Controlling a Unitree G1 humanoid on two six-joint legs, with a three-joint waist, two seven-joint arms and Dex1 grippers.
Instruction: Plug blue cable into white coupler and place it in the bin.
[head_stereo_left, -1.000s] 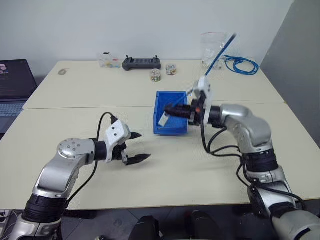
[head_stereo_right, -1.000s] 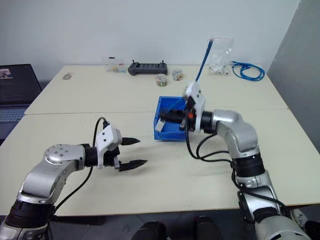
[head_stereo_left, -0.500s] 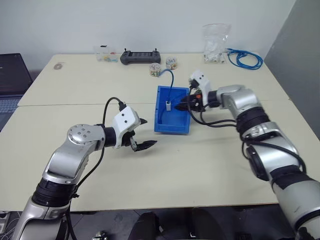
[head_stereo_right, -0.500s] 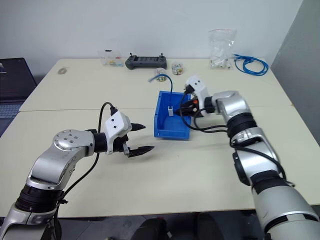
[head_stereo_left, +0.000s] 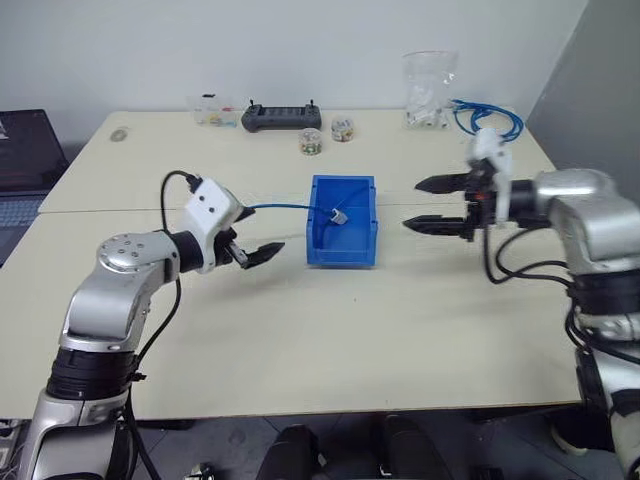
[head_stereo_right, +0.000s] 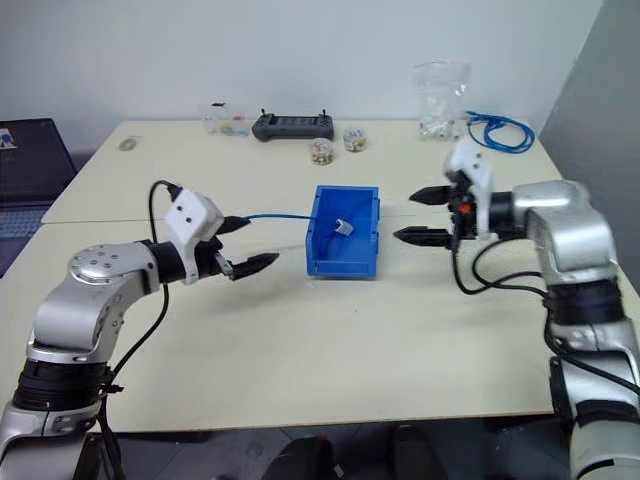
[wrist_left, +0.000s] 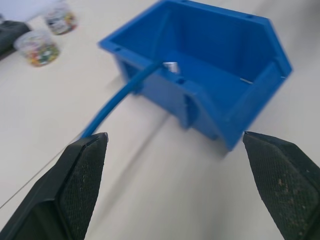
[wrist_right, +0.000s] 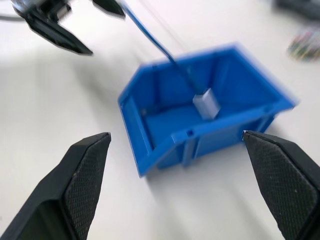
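The bin (head_stereo_left: 344, 243) stands in the middle of the table. Inside it lies the white coupler (head_stereo_left: 338, 214), with the blue cable (head_stereo_left: 285, 207) plugged into it. The cable runs out over the bin's left wall to the upper finger of my left gripper (head_stereo_right: 248, 243). That gripper is open just left of the bin, and the cable (wrist_left: 116, 102) passes beside one finger, not clamped. My right gripper (head_stereo_left: 433, 204) hangs open to the right of the bin with nothing in it. The right wrist view looks into the bin (wrist_right: 150, 115) at the coupler (wrist_right: 206, 104).
Along the far edge of the table are a black controller (head_stereo_left: 281, 116), two small jars (head_stereo_left: 311, 143), a clear plastic bag (head_stereo_left: 428, 88) and a coil of blue cable (head_stereo_left: 490, 120). A laptop (head_stereo_left: 25, 160) sits at the far left.
My right gripper opened, let go of the cable and drew away to the right of the bin. The coupler dropped into the bin and the cable swung over to the left. My left gripper rose toward the cable.
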